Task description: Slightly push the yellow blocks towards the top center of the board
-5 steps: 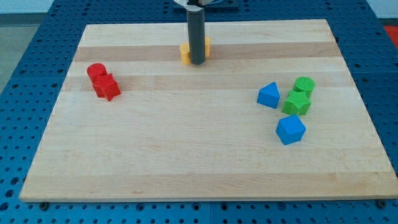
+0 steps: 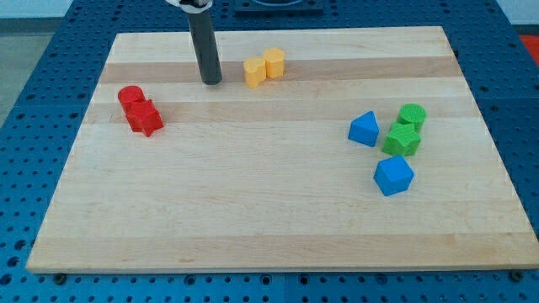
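Observation:
Two yellow blocks sit side by side near the board's top centre: one (image 2: 254,72) on the left and one (image 2: 274,62) a little higher on the right, touching each other. My tip (image 2: 211,82) rests on the board to the left of the yellow blocks, apart from them by a clear gap. The dark rod rises from the tip to the view's top.
Two red blocks (image 2: 140,109) sit together at the left of the wooden board (image 2: 253,210). At the right are a blue block (image 2: 364,129), two green blocks (image 2: 404,130) and another blue block (image 2: 393,175).
My tip has moved left, from in front of the yellow blocks to a spot clear of them. The yellow blocks now show fully.

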